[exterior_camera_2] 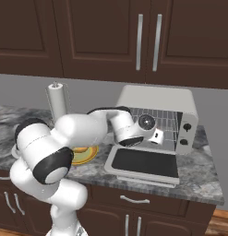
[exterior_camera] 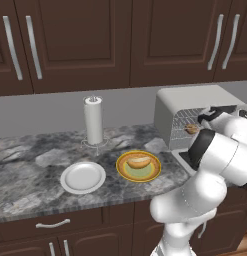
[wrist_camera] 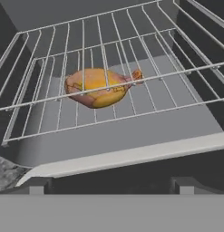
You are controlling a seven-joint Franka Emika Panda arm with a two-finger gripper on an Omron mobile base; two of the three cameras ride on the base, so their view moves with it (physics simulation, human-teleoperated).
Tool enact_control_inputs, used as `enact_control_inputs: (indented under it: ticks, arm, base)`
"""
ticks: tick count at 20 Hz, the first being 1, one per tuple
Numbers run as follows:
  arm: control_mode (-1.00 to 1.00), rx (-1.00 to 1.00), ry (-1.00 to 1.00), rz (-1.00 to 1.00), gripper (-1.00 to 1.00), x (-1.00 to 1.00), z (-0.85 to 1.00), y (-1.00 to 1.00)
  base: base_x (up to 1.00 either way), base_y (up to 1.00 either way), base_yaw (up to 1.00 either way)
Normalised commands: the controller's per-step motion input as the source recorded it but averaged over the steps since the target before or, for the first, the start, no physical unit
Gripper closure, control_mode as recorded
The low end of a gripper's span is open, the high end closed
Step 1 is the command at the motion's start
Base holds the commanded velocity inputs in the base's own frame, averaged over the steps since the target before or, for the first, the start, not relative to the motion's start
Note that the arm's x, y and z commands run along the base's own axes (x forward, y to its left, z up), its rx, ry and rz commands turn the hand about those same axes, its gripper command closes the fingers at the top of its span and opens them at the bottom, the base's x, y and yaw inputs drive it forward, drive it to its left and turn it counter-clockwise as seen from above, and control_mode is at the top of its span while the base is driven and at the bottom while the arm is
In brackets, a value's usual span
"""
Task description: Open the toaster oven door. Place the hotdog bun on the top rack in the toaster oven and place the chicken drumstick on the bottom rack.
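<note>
Gripper (wrist_camera: 109, 183): at the oven mouth, tips apart and holding nothing.
Drumstick (wrist_camera: 100, 87): lies on the oven rack (wrist_camera: 63, 113) — seen behind the rack's front rail.
Oven door (exterior_camera_2: 142, 163): folded down flat.
Bun (exterior_camera: 139, 162): on the yellow plate (exterior_camera: 154, 172), beside a white plate (exterior_camera: 83, 177).
</note>
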Motion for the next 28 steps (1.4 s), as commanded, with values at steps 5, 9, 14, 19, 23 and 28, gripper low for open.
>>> enact_control_inputs:
  ticks: [5, 9, 14, 19, 23, 28]
  arm:
    - [-1.0, 0.05, -0.02, 0.0, -1.0, -0.01, 0.37, 0.0]
    - [-1.0, 0.03, -0.05, 0.01, -1.0, -0.02, 0.26, 0.01]
    - [-1.0, 0.12, -0.18, 0.0, -1.0, -0.05, 0.08, 0.0]
    - [-1.0, 0.06, -0.11, 0.0, -1.0, 0.01, 0.01, 0.0]
    - [-1.0, 0.09, 0.01, 0.0, -1.0, 0.02, 0.06, -0.01]
    - [-1.0, 0.18, 0.04, 0.0, -1.0, 0.03, 0.1, -0.02]
  base:
    - [0.0, 0.0, 0.0]
    - [0.0, 0.0, 0.0]
    - [0.0, 0.0, 0.0]
    - [0.0, 0.0, 0.0]
    - [0.0, 0.0, 0.0]
    - [0.0, 0.0, 0.0]
